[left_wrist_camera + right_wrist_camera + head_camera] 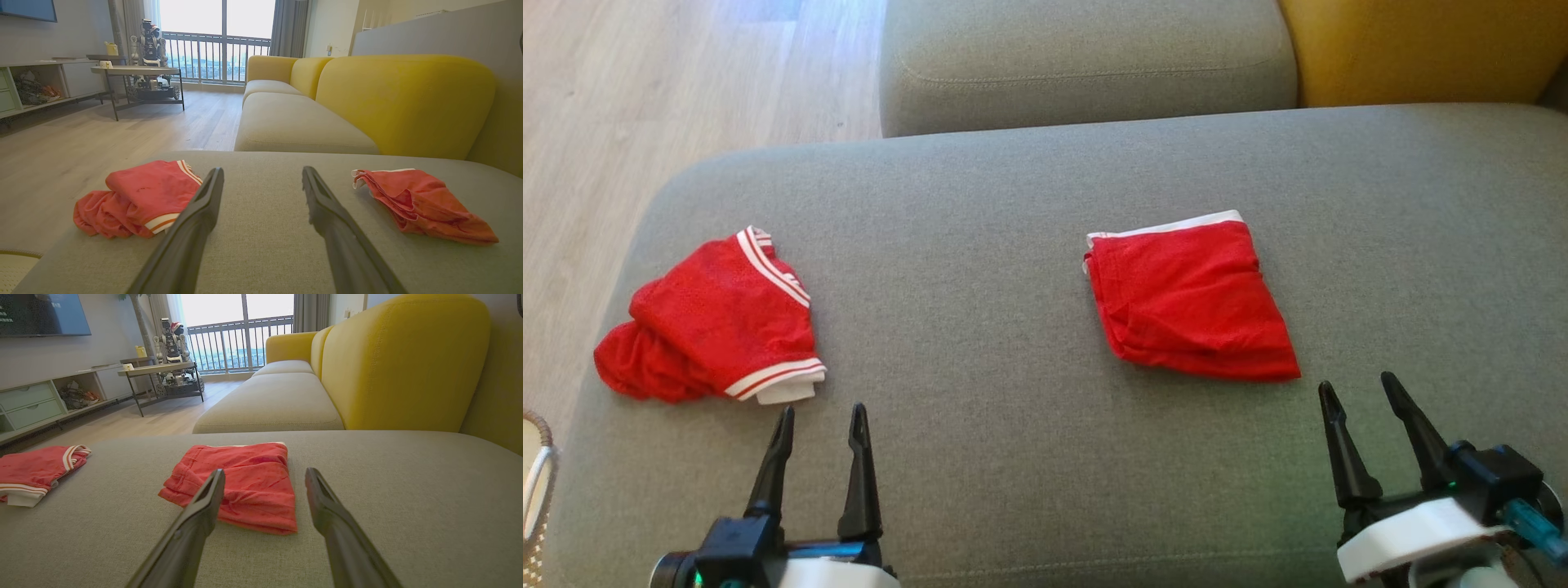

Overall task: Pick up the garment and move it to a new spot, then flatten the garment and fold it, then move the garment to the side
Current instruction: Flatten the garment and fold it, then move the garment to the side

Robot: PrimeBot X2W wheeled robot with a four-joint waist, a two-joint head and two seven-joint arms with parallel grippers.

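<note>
Garment (1188, 298) lies folded near the middle of the cushion (1013, 490), left gripper (822, 408) and right gripper (1356, 380) both spread wide and empty (second red garment (715, 322) sits by the left edge), so probably grab all layers together to keep the fold.

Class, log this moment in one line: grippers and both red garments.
left gripper: open, empty | right gripper: open, empty | folded red garment: middle of grey cushion | striped red garment: cushion's left end

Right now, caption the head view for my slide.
Open left gripper and open right gripper face a rumpled red garment and a folded red garment on a grey cushion.
</note>
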